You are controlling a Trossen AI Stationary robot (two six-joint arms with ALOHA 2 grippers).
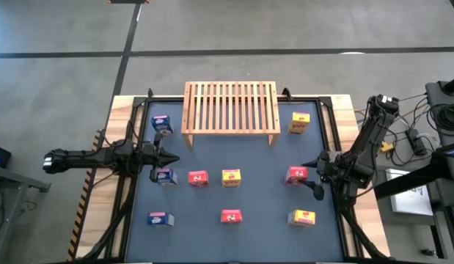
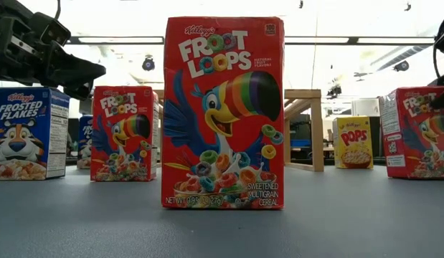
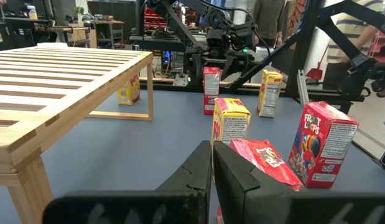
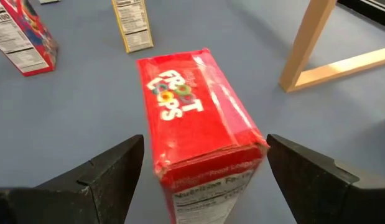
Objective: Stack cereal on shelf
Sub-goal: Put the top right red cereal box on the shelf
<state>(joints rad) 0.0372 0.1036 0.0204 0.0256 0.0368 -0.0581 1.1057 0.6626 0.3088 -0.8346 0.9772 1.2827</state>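
A dark blue-grey worktop [image 1: 263, 158] fills the middle of the high view, edged with pale wood at left and right. At its upper centre stands the slatted wooden shelf [image 1: 230, 107], its top bare.

Nine small cereal boxes rest directly on the worktop:
- a blue box [image 1: 161, 124] left of the shelf
- a yellow box [image 1: 299, 122] right of the shelf
- a middle row of a blue box [image 1: 164, 176], a red box [image 1: 199, 178], a yellow box [image 1: 231, 177] and a red box [image 1: 297, 174]
- a lower row of a blue box [image 1: 160, 218], a red box [image 1: 231, 216] and a yellow box [image 1: 302, 217]
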